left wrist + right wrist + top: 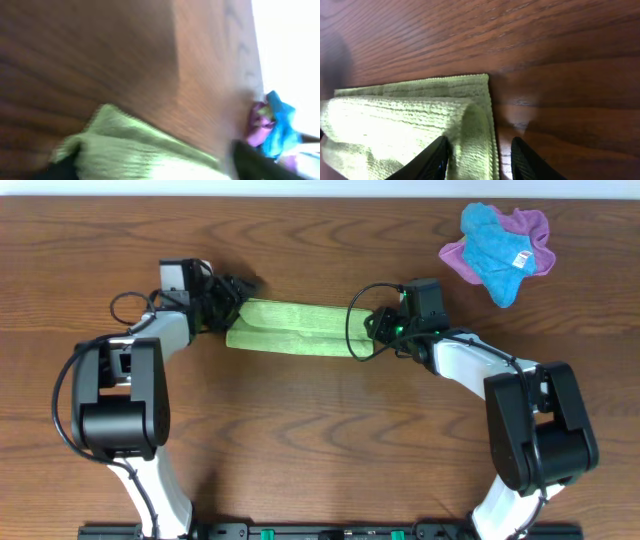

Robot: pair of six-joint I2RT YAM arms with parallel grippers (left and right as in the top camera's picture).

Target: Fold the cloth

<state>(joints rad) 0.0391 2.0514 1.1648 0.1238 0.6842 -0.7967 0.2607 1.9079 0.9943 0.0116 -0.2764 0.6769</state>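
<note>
The lime yellow-green cloth (290, 328) lies folded into a long narrow strip on the wooden table, running left to right between my two grippers. My left gripper (230, 305) is at the strip's left end. In the blurred left wrist view its fingers (157, 167) are wide apart, with the cloth (140, 155) between them. My right gripper (365, 330) is at the strip's right end. In the right wrist view its fingers (480, 160) are open and straddle the cloth's (410, 120) rolled right edge, one finger on the cloth and one on bare wood.
A bright blue cloth (495, 240) lies on a purple cloth (455, 258) at the table's far right corner. Both also show in the left wrist view, blue (280, 125) and purple (257, 125). Black cables loop by both arms.
</note>
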